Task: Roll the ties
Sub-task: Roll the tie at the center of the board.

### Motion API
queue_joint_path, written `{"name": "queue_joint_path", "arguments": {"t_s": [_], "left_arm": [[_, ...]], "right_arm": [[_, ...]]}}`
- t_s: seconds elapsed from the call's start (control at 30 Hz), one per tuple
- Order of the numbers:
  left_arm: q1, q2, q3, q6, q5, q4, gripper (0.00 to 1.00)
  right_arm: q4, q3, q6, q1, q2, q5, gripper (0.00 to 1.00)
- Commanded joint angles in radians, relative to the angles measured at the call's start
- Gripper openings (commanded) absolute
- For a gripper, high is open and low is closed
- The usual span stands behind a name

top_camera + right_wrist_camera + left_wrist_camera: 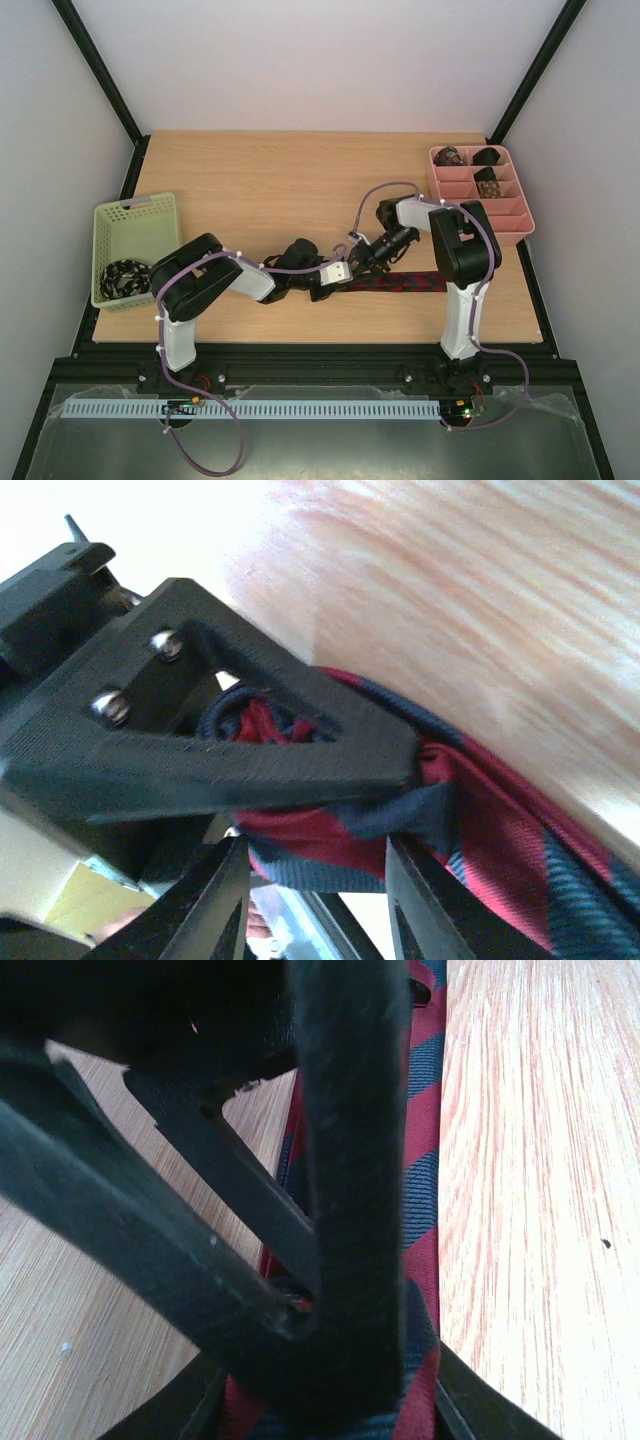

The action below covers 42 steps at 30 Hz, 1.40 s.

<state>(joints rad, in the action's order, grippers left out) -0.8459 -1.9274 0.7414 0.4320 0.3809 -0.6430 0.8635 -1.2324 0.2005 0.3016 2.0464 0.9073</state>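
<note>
The dark red tie with navy stripes (405,283) lies flat on the table at front centre, running right from where both grippers meet. My left gripper (343,278) and right gripper (358,262) close on its left end from opposite sides. In the left wrist view the tie (425,1190) runs between my left gripper's (330,1415) fingers, with the right gripper's black finger (350,1160) crossing over it. In the right wrist view the tie (520,850) is bunched into a fold between my right gripper's (315,885) fingers, under the left gripper's triangular finger (230,750).
A pink divided tray (522,228) at back right holds four rolled ties (487,157). A pale green mesh basket (135,212) at the left edge holds a black-white tie (125,277). Black frame posts stand at the table's corners.
</note>
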Motion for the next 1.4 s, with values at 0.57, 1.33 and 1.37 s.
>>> {"name": "queue_joint_path", "arguments": {"t_s": [0.57, 1.33, 1.37], "left_arm": [[0.026, 0.021, 0.051, 0.046, 0.182, 0.201, 0.71], [0.021, -0.077, 0.237, 0.138, 0.112, 0.585, 0.37], [0.021, -0.079, 0.237, 0.133, 0.111, 0.588, 0.37]], "right_arm": [[-0.066, 0.091, -0.026, -0.068, 0.095, -0.217, 0.01], [0.045, 0.003, 0.014, -0.075, -0.003, -0.067, 0.37], [0.057, 0.005, 0.014, -0.074, -0.014, -0.04, 0.39]]}}
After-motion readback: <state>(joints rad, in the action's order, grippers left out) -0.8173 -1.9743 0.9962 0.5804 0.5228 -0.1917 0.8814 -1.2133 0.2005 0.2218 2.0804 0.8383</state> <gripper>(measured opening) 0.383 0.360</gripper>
